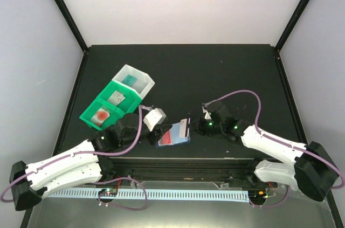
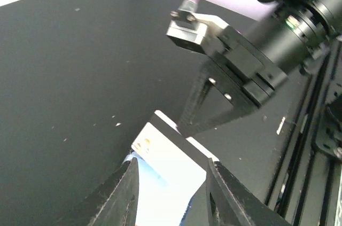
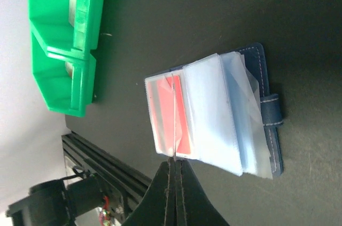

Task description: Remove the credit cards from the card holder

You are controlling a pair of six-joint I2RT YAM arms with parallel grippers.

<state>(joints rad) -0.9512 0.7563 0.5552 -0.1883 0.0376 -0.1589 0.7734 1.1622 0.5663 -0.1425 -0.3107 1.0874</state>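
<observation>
The right gripper is clenched on a pale card, which shows only edge-on from its own wrist. A small mark at the card's corner is too blurred to read. Just beyond its tip the card holder lies open, a red card in a clear pocket. The left gripper is above the holder, short of the card, fingers apart with nothing between them.

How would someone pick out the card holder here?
Look at the black table's near edge, midway between the two arms. The card holder lies open, navy outside with pale pockets and a red card showing. The green bin to its left is a box, not flat.
</observation>
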